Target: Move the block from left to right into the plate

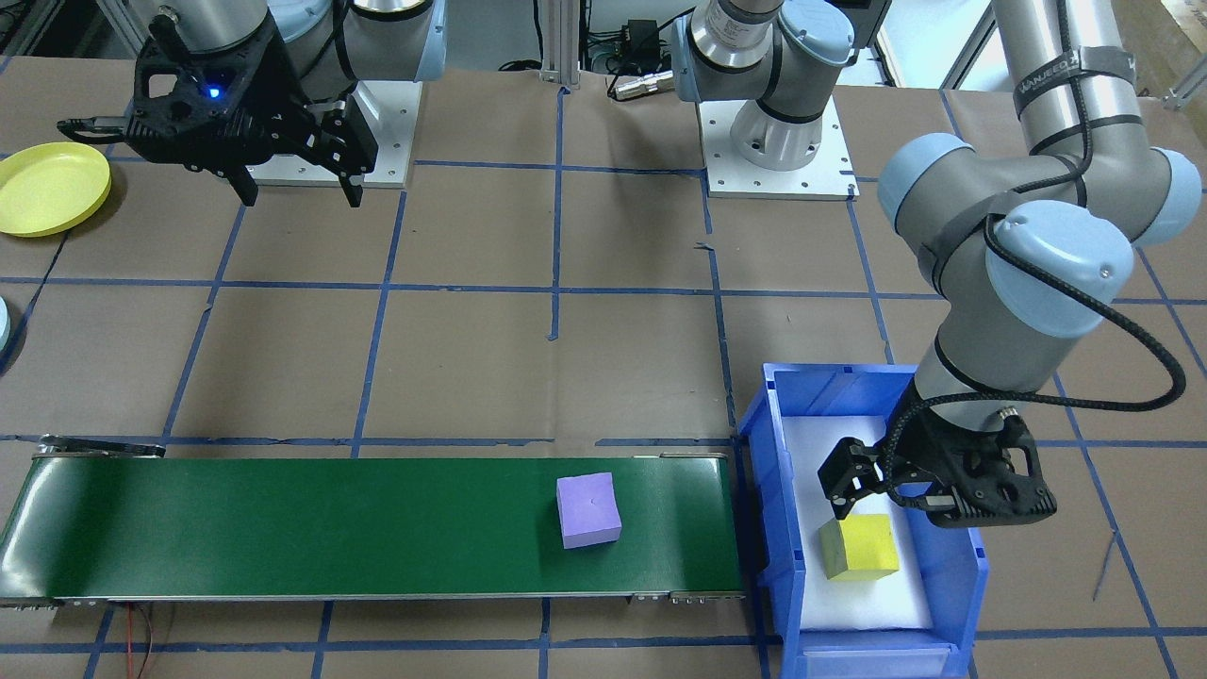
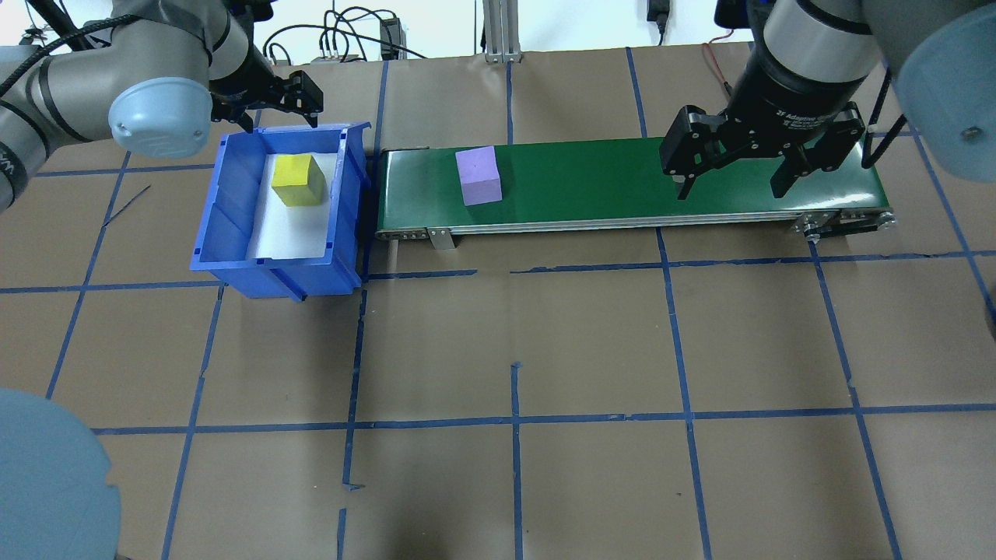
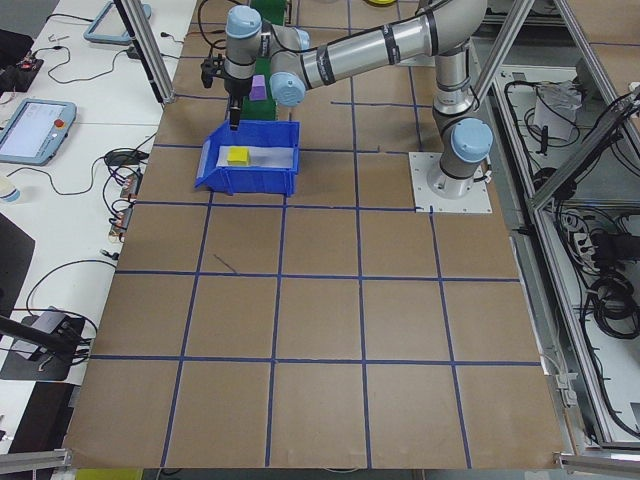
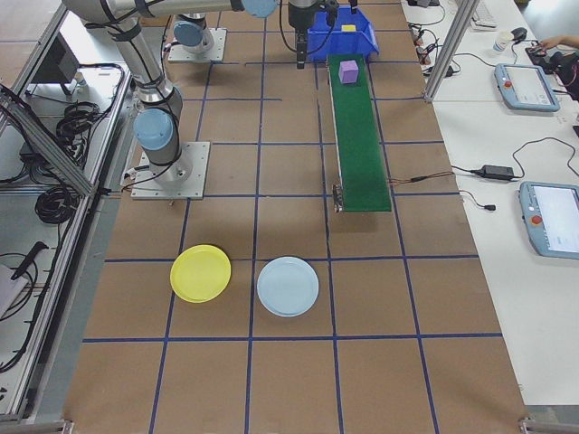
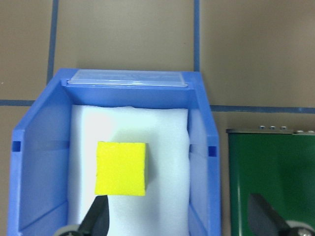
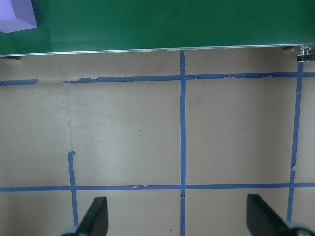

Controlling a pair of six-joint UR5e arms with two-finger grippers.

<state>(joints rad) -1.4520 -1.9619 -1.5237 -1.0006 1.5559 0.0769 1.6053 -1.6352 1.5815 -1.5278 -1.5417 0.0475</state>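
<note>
From behind the robot's shoulders, bare brown paper table (image 2: 513, 334) taped into blue squares lies nearest, and beyond it the action sits along the far strip. On the left stands the blue bin (image 2: 226, 210), and the left gripper (image 2: 268, 97) hangs above its inside, arm bent in from the side, fingers pointing down and spread wide with nothing between them; its wrist camera looks straight down between the two finger tips (image 5: 98, 216) onto the bin's white foam liner. There lies the yellow block (image 5: 121, 168), a plain cube, flat on one face, edges roughly square to the bin walls, clear of the fingers. It has no long axis to speak of. Just right of the bin runs the green conveyor belt (image 2: 622, 183), long axis across the table, and the purple block (image 2: 477, 175) rests near its bin end, another cube, turned slightly off the belt's line. Over bare table on the near side of the belt the right gripper (image 2: 735, 175) hovers, wrist vertical, jaws open and empty. Off to the robot's right, a yellow plate (image 4: 201, 273) and a pale blue plate (image 4: 288, 286) lie side by side, well apart from both blocks.
</note>
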